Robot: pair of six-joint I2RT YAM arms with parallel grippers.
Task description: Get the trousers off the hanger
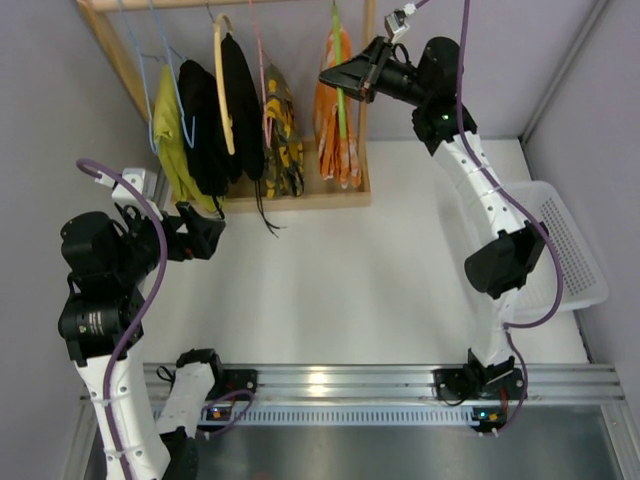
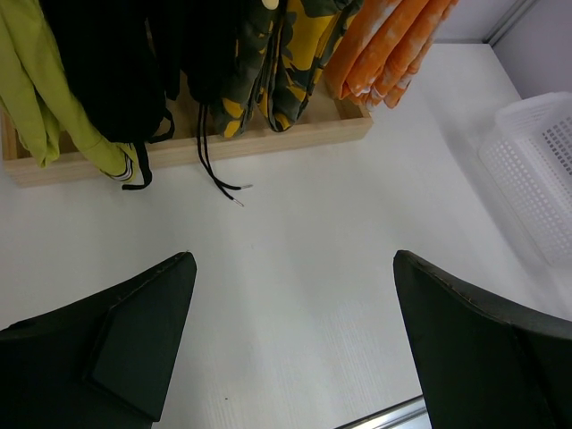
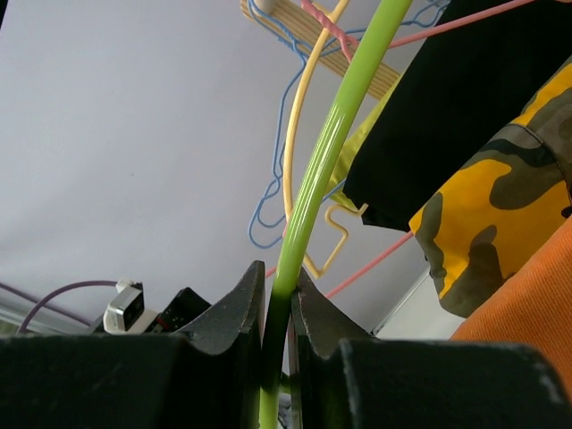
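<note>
Two grippers are seen. The right gripper (image 3: 279, 279) is clamped on the lime-green hanger (image 3: 332, 134), its thin bar pinched between the black fingers. In the top view, the hanger is hung at about 12 o'clock on the wooden rack (image 1: 300, 200), with the orange trousers (image 1: 338, 135) draped from it. The left gripper (image 2: 293, 259) is held at 9 o'clock, jaws spread wide above the white table (image 1: 380, 270). A white basket (image 1: 580, 250) is placed at 3 o'clock.
</note>
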